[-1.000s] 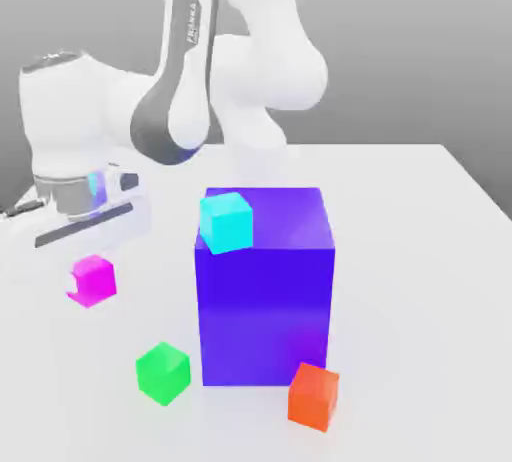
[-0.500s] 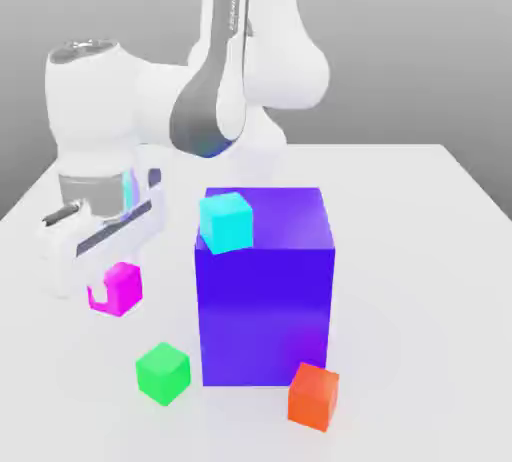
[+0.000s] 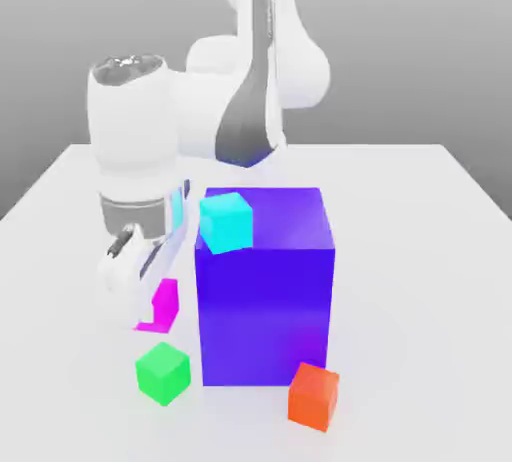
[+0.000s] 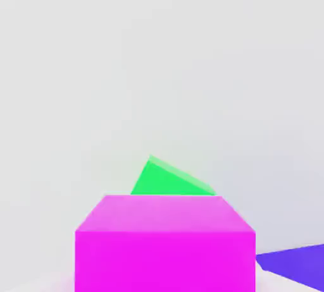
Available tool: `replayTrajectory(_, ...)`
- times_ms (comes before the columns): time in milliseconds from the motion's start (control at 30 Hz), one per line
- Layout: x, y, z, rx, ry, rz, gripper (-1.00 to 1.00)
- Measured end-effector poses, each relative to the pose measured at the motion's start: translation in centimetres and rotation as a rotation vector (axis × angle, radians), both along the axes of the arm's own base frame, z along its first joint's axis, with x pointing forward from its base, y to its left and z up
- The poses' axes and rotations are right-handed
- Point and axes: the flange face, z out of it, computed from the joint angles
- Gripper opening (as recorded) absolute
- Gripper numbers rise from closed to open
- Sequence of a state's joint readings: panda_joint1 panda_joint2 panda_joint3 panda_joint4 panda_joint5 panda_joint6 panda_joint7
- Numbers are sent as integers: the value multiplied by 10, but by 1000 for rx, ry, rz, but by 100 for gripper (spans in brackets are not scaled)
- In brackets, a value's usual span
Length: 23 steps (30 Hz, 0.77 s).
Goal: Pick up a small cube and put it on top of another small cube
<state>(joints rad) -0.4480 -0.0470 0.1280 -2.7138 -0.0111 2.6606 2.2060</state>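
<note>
My gripper [image 3: 141,280] is shut on the small magenta cube [image 3: 163,302], which hangs just above the white table [image 3: 420,250]. It sits close to the left side of the big blue-purple block [image 3: 265,290] in the exterior view. The green cube [image 3: 163,372] rests on the table just in front of and below the held cube. In the hand view the magenta cube [image 4: 164,243] looms large, with the green cube [image 4: 169,180] just beyond it. A cyan cube [image 3: 226,221] lies on top of the blue-purple block.
An orange-red cube [image 3: 314,396] stands at the block's front right corner. A corner of the blue-purple block [image 4: 296,265] shows beside the held cube in the hand view. The arm's white links rise behind the block.
The hand has carried the magenta cube toward the exterior view's right, from the table's left side to just beside the blue-purple block and nearer the green cube. The other cubes stayed put.
</note>
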Motion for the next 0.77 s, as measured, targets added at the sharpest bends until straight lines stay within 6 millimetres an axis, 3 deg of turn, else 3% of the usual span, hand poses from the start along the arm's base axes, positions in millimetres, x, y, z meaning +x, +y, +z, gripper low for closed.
replayTrajectory(333, 5, -4, -20, -11, 8, -2, -100)
replayTrajectory(700, -2, 2, -60, 3, -8, 4, -100)
replayTrajectory(733, -3, 3, -63, 5, -10, 4, 100)
replayTrajectory(767, -3, 3, -63, 5, -10, 4, 100)
